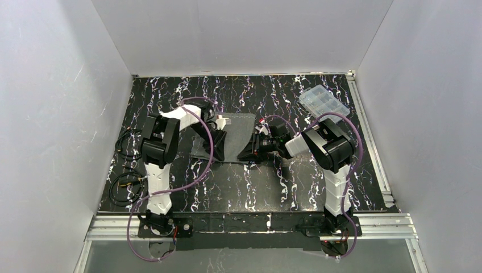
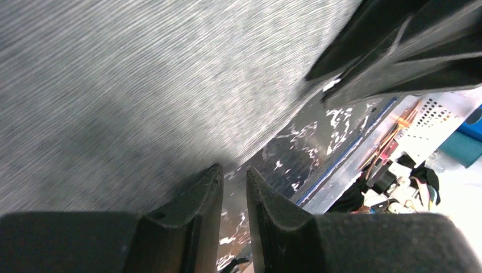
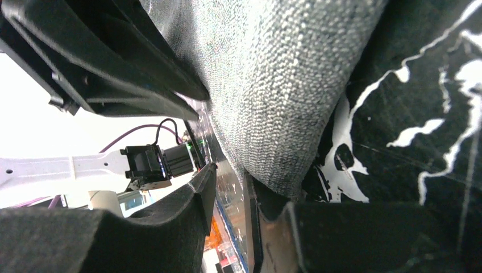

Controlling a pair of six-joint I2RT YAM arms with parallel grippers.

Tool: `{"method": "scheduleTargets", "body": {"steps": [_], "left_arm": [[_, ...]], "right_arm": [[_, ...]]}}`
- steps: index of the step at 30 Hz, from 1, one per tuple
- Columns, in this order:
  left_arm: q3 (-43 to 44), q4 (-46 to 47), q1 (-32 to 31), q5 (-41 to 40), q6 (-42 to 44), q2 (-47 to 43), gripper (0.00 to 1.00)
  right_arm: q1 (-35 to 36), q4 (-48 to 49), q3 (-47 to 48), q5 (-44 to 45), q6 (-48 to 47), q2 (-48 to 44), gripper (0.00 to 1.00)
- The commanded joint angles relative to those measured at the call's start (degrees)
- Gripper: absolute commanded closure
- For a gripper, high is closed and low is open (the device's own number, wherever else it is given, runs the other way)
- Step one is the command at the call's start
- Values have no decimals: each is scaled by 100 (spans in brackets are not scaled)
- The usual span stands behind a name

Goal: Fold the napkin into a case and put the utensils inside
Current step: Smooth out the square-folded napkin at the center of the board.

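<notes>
Napkin (image 1: 236,133) cloth, dark grey, lies roughly in the middle of the black, white-veined table (image 1: 244,187), between the two arms, its near edge bunched up where both grippers meet it. The left gripper (image 1: 219,149) is down at the cloth's near left part. In the left wrist view its fingers (image 2: 193,199) stand a slim gap apart with the table showing through, and the napkin (image 2: 113,85) edge comes right up to their tips. Whether they pinch it I cannot tell. The right gripper (image 1: 250,152) sits at the near right corner. In the right wrist view a rounded fold of the napkin (image 3: 273,85) rests against the tip of one finger (image 3: 267,210), and a narrow gap shows between the pair. Whether this one holds the cloth I also cannot tell. A clear plastic compartment box (image 1: 323,102) sits at the far right of the table, well apart from the cloth and too small to tell what is in it. Loose black cables (image 1: 126,185) lie near the left edge. Plain white walls (image 1: 239,34) close in the left, far and right sides, and a metal rail (image 1: 256,226) runs along the near edge under the arm bases.
</notes>
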Motion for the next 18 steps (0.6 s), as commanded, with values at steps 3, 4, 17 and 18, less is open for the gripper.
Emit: {"method": "scheduleTargets", "body": {"steps": [3, 4, 17, 18], "left_arm": [[-67, -501, 876, -1101, 768, -227, 79], [-80, -512, 981, -1156, 840, -235, 79], [-346, -540, 1860, -1704, 1351, -387, 80], [-359, -553, 1890, -1767, 1400, -416, 80]], "right_arm": [[-6, -624, -274, 528, -290, 208, 66], [-7, -624, -279, 527, -290, 211, 66], [-7, -653, -301, 527, -273, 136, 66], [-7, -651, -300, 532, -261, 133, 66]]}}
